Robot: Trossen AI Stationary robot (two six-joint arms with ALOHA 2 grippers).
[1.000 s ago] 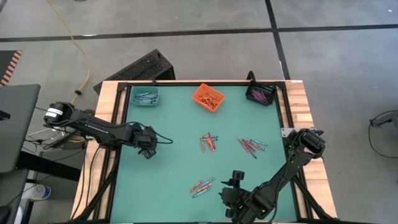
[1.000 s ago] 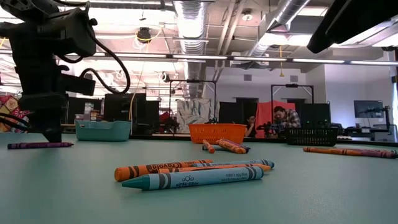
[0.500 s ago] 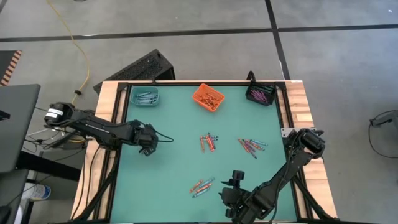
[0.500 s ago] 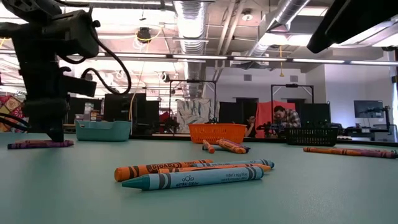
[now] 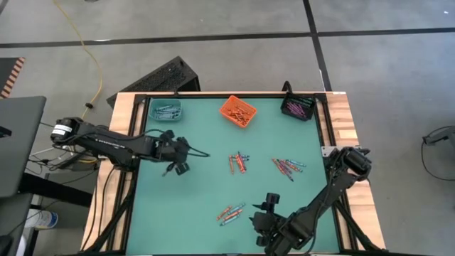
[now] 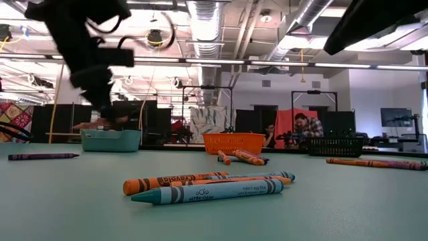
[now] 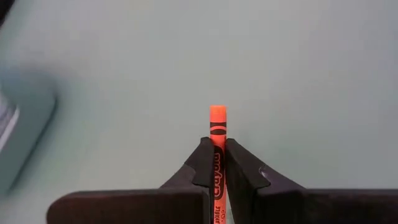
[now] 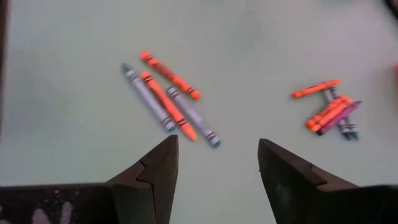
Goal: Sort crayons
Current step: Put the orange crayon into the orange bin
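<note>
Orange-red crayon (image 7: 217,140), black-banded wrapper | clenched upright in left gripper (image 7: 215,163) | right gripper (image 8: 214,163) released

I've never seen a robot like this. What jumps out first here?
The left gripper, above the table's left half, has its fingers shut on an orange crayon. Loose crayons lie in three clusters mid-table, with three small bins along the far edge. The right gripper waits open at the near edge.
</note>
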